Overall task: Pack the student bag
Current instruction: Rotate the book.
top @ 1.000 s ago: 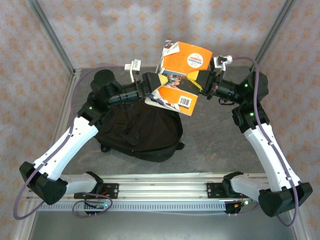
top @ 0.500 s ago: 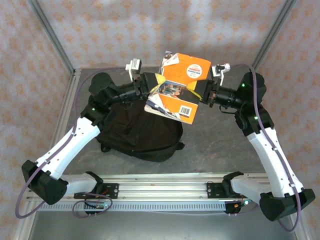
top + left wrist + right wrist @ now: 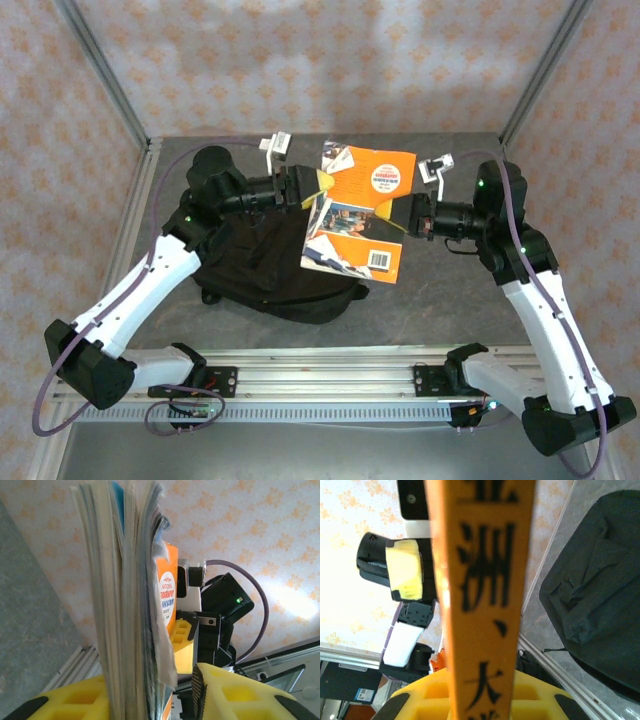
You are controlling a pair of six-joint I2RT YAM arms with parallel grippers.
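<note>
Progress: early. The magazine (image 3: 360,210) is held in the air and is not yet in the bag (image 3: 280,270).
Left to do: likely lowering the magazine in. Whether the bag's mouth is open, I cannot tell.
Bag: black, slumped on the table (image 3: 440,290), below and left of the magazine, clear of both pairs of fingers.
Left gripper (image 3: 312,185): fingers (image 3: 240,695) straddle the page edges with a thin gap at one pad. It is still closing and does not grip yet.
Right gripper (image 3: 405,212): clamped on the magazine's spine.
</note>
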